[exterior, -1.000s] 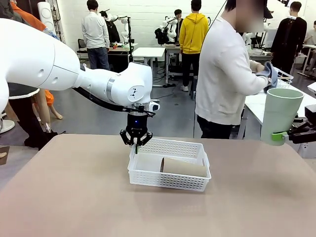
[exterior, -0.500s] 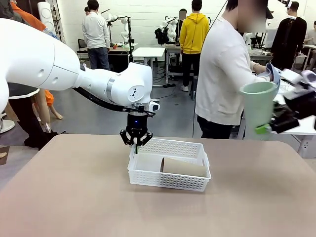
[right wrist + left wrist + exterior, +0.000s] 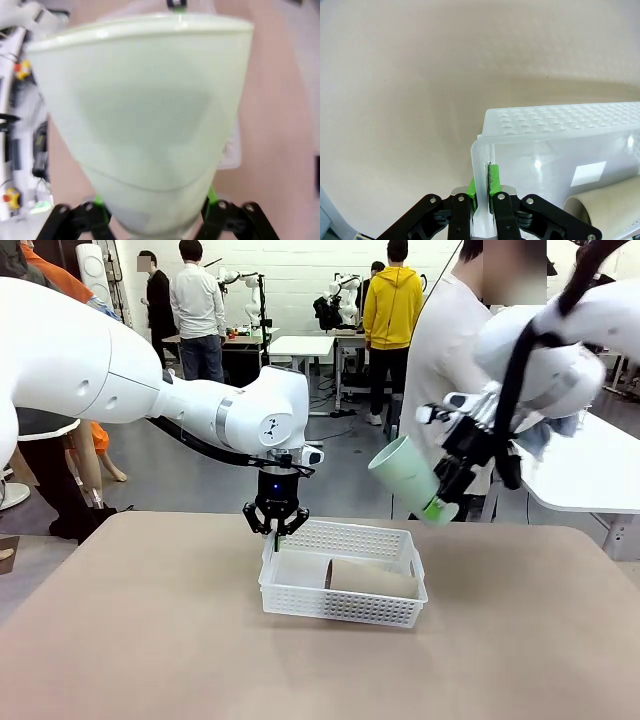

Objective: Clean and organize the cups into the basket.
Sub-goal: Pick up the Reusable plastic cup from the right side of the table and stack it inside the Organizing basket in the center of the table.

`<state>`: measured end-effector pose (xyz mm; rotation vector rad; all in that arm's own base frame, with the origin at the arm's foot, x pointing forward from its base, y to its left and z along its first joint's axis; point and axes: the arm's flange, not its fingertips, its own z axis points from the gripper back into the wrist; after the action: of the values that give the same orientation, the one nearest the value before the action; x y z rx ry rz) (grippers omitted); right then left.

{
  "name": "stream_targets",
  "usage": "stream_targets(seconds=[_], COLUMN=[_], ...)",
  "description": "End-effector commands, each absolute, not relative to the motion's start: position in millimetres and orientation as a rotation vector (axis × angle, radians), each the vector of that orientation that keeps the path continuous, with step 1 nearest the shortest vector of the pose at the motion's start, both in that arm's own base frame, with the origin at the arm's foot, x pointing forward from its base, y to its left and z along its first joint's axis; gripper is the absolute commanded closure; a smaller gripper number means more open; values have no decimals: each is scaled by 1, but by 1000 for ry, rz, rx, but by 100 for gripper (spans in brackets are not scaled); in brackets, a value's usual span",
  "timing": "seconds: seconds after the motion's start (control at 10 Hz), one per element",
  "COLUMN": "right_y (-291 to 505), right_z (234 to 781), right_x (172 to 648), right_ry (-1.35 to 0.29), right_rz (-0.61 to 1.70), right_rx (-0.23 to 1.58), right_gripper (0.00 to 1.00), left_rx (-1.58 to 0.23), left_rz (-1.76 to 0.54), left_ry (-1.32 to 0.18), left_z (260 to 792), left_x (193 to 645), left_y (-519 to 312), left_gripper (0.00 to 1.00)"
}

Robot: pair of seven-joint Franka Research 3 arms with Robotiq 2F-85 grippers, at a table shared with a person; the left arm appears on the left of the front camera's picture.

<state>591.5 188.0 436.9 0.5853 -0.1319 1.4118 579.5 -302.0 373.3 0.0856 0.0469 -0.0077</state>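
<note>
L gripper [image 3: 484, 191] pinches basket [image 3: 560, 120] wall (wrist cam) | R gripper [image 3: 440, 502] clamps tilted mint cup [image 3: 405, 477], prob. near base | front: tan cup [image 3: 372, 578] in basket

The right gripper [image 3: 441, 503] is swinging the mint cup [image 3: 405, 478] in from the picture's right edge toward the middle. It is tipping the cup from upright to slanted, mouth up-left, and bringing it above the table near the basket's [image 3: 340, 608] right end.
</note>
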Motion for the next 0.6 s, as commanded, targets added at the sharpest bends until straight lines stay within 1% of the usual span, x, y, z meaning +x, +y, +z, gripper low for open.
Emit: stream_targets(seconds=[0.0,0.2,0.5], right_y=[217,245,273], right_z=[439,418,397], right_x=[622,630,628], right_ry=[16,94,154], right_rz=[1440,1467,1526], right_rx=[525,481,449], right_gripper=[21,21,21], left_rx=[84,84,84], left_rz=[-6,-6,-6], left_ry=[44,44,44], left_z=[375,375,375], left_x=[579,579,579], left_y=[-301,-301,-301], left_gripper=[97,97,97])
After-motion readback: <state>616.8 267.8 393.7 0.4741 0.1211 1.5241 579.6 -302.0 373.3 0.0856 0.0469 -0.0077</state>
